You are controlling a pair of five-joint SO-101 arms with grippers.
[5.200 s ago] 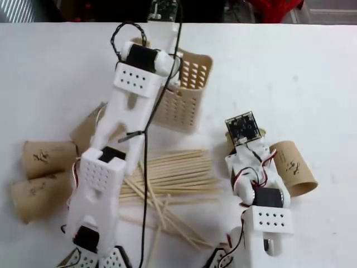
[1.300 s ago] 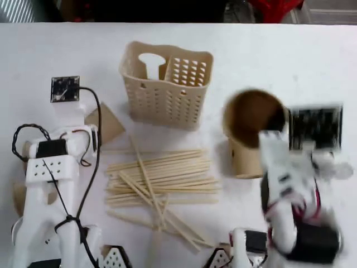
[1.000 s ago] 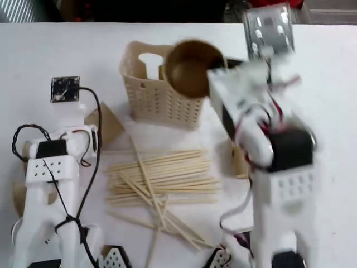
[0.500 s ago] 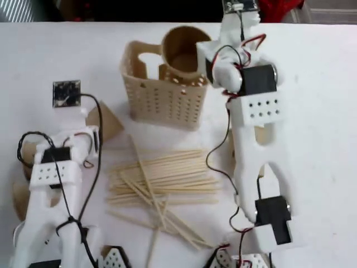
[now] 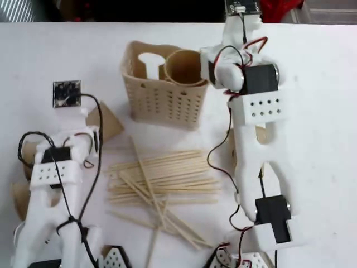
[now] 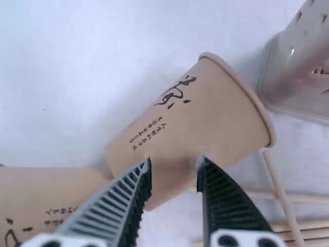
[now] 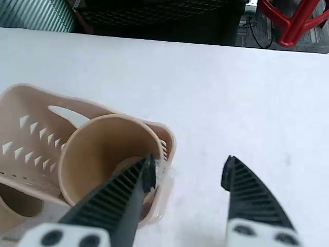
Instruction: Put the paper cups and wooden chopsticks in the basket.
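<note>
Paper cup (image 5: 184,67) upright in basket (image 5: 162,103), right hand (image 7: 188,170) spread

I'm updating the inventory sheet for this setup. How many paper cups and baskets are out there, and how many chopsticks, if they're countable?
Basket: 1
Paper cups: 5 (1 standing in the basket, 4 lying on the table, partly hidden)
Wooden chopsticks: 1 loose pile, too many to count
Total: 6 things plus the pile
</note>
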